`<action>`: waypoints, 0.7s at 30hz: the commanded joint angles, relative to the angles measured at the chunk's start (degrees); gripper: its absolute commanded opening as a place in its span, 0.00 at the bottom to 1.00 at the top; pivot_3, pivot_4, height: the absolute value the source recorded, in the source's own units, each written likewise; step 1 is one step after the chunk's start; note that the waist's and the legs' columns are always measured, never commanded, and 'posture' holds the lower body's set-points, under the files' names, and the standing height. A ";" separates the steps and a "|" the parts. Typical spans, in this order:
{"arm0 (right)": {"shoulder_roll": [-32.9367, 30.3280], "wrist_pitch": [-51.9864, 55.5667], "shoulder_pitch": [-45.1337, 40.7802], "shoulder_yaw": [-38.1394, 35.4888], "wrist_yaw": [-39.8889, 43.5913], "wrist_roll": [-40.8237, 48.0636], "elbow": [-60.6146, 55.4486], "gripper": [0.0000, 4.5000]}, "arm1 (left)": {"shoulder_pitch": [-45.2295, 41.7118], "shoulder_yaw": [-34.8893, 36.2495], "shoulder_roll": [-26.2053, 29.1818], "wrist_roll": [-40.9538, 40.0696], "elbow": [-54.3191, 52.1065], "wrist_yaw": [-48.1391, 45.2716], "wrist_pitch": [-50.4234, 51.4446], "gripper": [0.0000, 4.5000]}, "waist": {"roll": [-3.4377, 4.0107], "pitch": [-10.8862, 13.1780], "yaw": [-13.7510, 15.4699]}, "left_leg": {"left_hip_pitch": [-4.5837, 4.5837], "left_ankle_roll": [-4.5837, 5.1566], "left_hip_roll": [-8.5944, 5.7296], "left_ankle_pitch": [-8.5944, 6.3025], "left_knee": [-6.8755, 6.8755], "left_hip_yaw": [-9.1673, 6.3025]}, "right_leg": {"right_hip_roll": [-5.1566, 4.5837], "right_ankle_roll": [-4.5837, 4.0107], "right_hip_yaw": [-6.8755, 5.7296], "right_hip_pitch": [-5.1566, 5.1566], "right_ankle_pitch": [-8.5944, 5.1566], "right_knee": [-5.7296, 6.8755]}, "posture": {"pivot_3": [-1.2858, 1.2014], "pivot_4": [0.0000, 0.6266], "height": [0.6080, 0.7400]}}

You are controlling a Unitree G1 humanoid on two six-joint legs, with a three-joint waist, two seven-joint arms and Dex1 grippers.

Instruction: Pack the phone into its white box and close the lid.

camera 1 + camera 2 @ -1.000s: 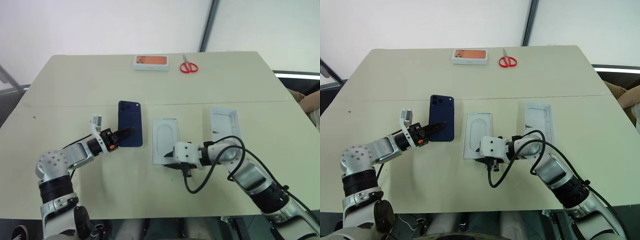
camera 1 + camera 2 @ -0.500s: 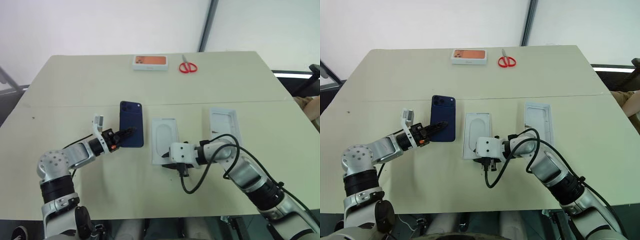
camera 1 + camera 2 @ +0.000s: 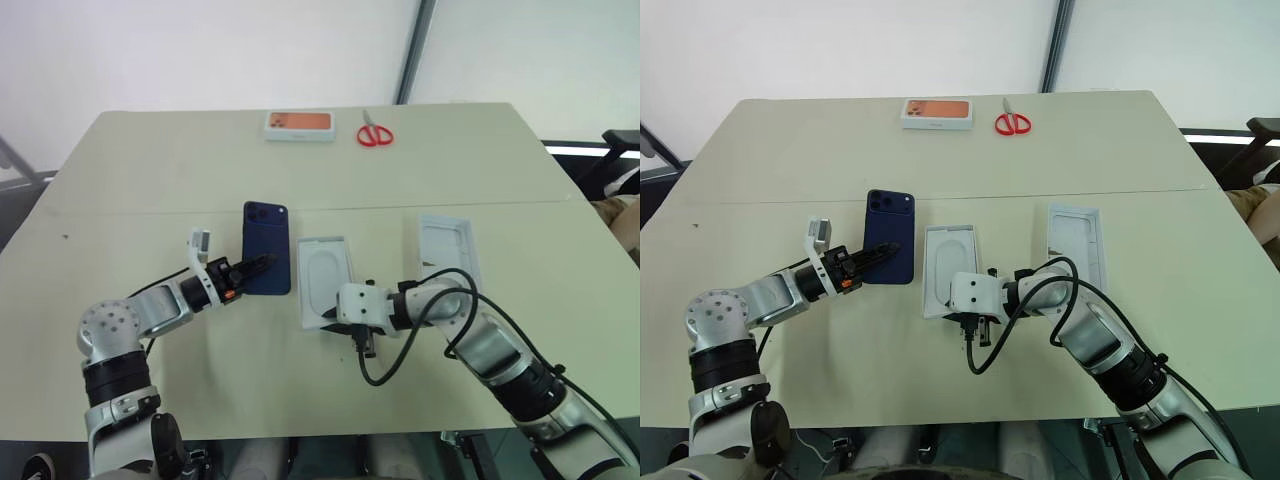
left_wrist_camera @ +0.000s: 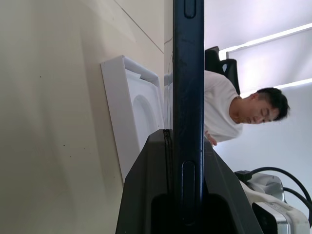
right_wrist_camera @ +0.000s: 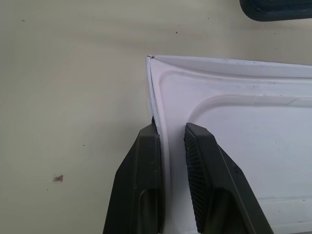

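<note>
My left gripper (image 3: 258,265) is clenched on the near end of the phone (image 3: 267,245). The phone is just left of the white box (image 5: 153,92) and not yet inside it. In the left wrist view its edge sits between my fingers.

My right gripper (image 5: 170,129) straddles the box's side wall near a corner, one finger inside and one outside. The box floor shows white with an oval outline, probably an insert.

The lid (image 3: 450,255) lies open side up on the surface (image 3: 200,170), well right of the box.

Status: only the phone is grasped. Remaining steps: seat the phone, then fetch and fit the lid.
</note>
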 commanded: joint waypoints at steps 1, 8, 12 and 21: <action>0.66 2.31 1.33 1.73 0.80 0.96 -1.02 0.15 | -0.51 0.70 0.79 -2.53 -1.62 -0.37 -0.45 0.00 | 0.00 0.00 0.02 | 0.00 0.00 0.00 0.00 0.00 0.00 | 0.00 0.00 0.00 0.00 0.00 0.00 | 0.52 0.24 1.00; 1.83 15.42 2.62 1.92 2.42 6.50 -5.71 0.15 | -0.79 0.53 2.30 -2.63 -1.30 -1.35 -0.73 0.00 | 0.00 0.00 0.12 | -0.01 0.01 -0.01 0.00 0.00 0.00 | -0.03 0.00 0.01 -0.01 0.00 0.00 | 0.52 0.24 1.00; 4.44 17.09 1.01 -0.33 0.78 9.41 -5.43 0.15 | -1.78 0.26 3.47 -2.14 0.09 -1.93 -1.24 0.00 | 0.00 0.00 0.06 | -0.01 0.01 -0.01 -0.01 -0.01 -0.01 | -0.03 0.00 0.01 -0.01 0.00 -0.01 | 0.52 0.24 1.00; 3.62 13.40 -0.03 1.82 -0.77 7.50 -3.19 0.15 | -1.96 -0.61 3.91 -2.15 0.13 -2.14 -1.68 0.00 | 0.00 0.00 0.05 | -0.01 0.01 -0.02 -0.01 -0.01 -0.01 | -0.03 0.00 0.00 -0.05 0.00 -0.01 | 0.52 0.24 1.00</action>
